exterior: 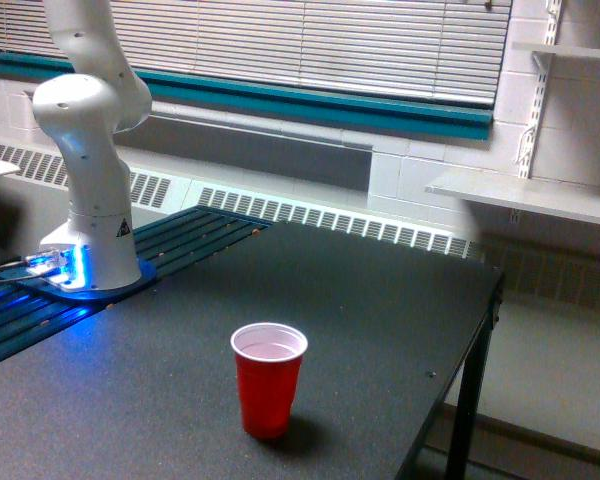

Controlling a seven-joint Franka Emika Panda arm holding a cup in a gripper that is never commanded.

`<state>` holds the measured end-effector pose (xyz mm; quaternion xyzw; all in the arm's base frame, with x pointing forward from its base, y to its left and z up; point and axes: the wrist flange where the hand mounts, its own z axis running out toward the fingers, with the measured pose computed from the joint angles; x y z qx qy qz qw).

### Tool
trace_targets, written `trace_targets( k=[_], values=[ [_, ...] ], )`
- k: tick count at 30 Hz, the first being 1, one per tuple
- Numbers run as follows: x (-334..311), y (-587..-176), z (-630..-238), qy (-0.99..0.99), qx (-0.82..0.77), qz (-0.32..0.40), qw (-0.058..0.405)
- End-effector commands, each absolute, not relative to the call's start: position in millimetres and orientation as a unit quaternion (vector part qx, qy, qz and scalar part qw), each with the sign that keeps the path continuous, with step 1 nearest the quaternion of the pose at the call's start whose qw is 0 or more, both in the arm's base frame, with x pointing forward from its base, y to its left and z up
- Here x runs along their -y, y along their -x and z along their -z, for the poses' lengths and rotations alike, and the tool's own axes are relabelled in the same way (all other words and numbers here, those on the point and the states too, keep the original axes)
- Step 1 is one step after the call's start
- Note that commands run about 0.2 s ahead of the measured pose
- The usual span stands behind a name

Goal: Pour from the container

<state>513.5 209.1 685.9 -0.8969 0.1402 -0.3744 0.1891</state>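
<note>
1. Nearest to the camera stands a red cup [268, 378], upright on the dark table [380, 300], close to the front edge. Its mouth is open and the inside looks white or pale; I cannot tell if anything is already in it.
2. At the exterior view's left, the base of the white robot arm [90, 150] sits on the table with a blue light at its foot. Only the lower links of the arm are visible; they go up and out of the picture at the top.
3. Claw: it is not in view, so I cannot say whether it is wide, narrow, or holding something.
4. Container to pour from: it is not visible either. My judgement is that it is somewhere above the frame, but the picture does not show this.
5. Progress: no stream and no spill appear on the table near the red cup. I judge that the pouring is not yet visibly done; bringing the container over the cup and tilting it seems still left.
</note>
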Motion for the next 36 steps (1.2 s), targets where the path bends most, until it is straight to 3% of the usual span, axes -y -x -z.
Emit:
trace_targets(
  k=[1, 15, 36],
  values=[
    [-215, -511, -686, 0.897, -0.136, 0.375, 0.188],
    [-195, -513, -673, 0.884, -0.172, 0.392, 0.186],
    [-77, -494, -615, 0.865, -0.320, 0.364, 0.133]
  ],
)
